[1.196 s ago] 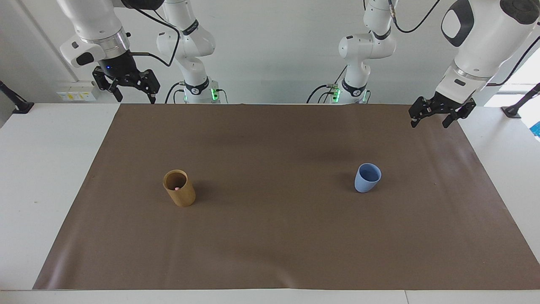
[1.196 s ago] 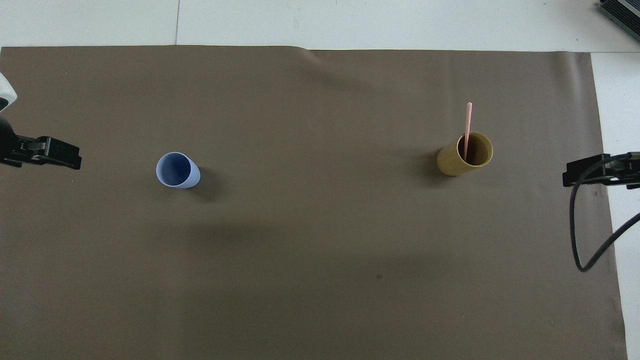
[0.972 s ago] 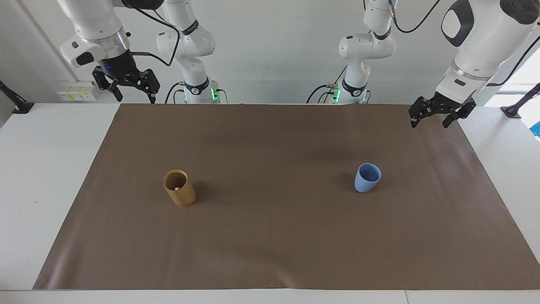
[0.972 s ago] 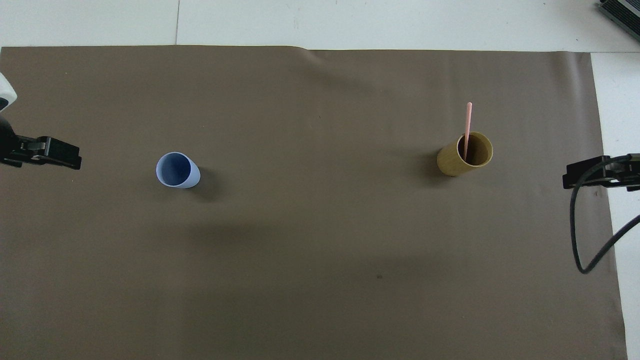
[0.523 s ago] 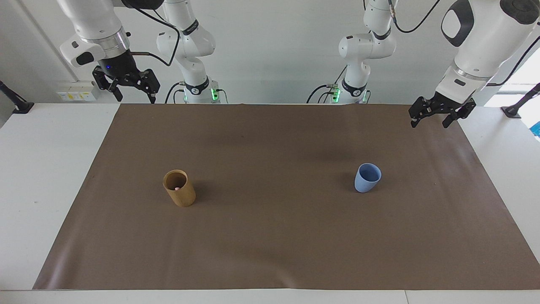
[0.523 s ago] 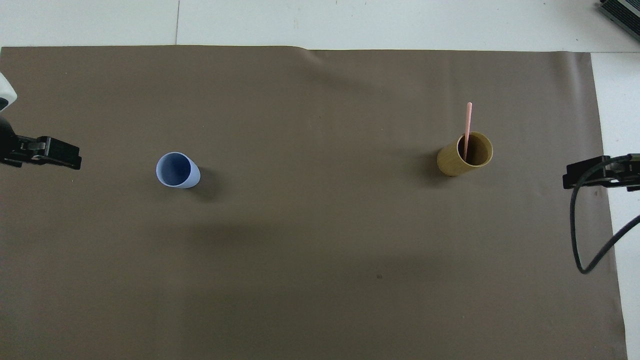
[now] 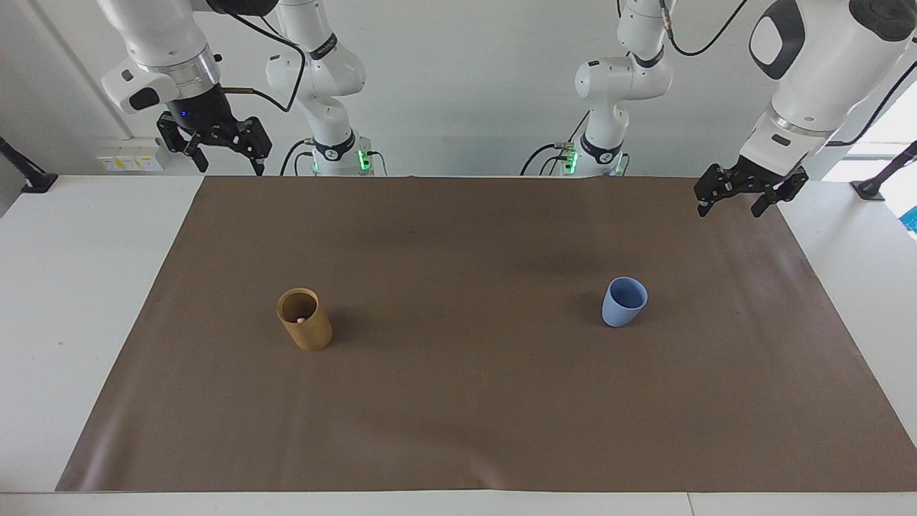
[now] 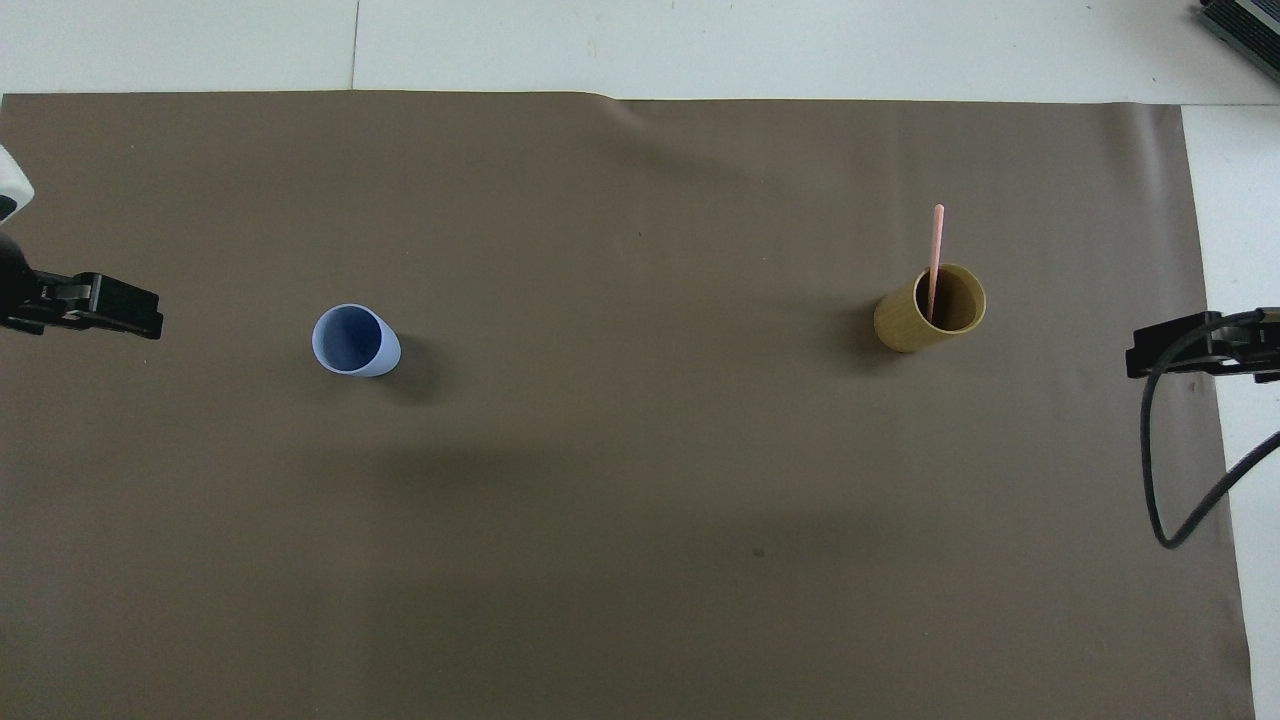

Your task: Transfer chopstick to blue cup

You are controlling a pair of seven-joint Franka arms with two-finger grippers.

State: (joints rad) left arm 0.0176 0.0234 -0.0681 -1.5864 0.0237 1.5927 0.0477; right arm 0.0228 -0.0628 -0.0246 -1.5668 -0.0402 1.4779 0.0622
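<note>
A pink chopstick [image 8: 937, 250] stands in the tan-brown holder [image 8: 930, 310] toward the right arm's end of the mat and leans away from the robots. In the facing view only its pink end [image 7: 301, 319] shows inside the holder [image 7: 304, 320]. The blue cup [image 7: 624, 302] stands upright and empty toward the left arm's end; it also shows in the overhead view [image 8: 353, 341]. My left gripper [image 7: 731, 210] hangs open and empty over the mat at its own end [image 8: 140, 315]. My right gripper [image 7: 231, 169] hangs open and empty over the mat's edge at its end [image 8: 1150, 352].
A brown mat [image 7: 458, 401] covers most of the white table [image 7: 71, 287]. The two arm bases [image 7: 333, 154] [image 7: 598, 154] stand at the table's edge nearest the robots. A black cable [image 8: 1160, 470] hangs from the right arm.
The right gripper has not moved. The cups, the chopstick and the left gripper have not moved.
</note>
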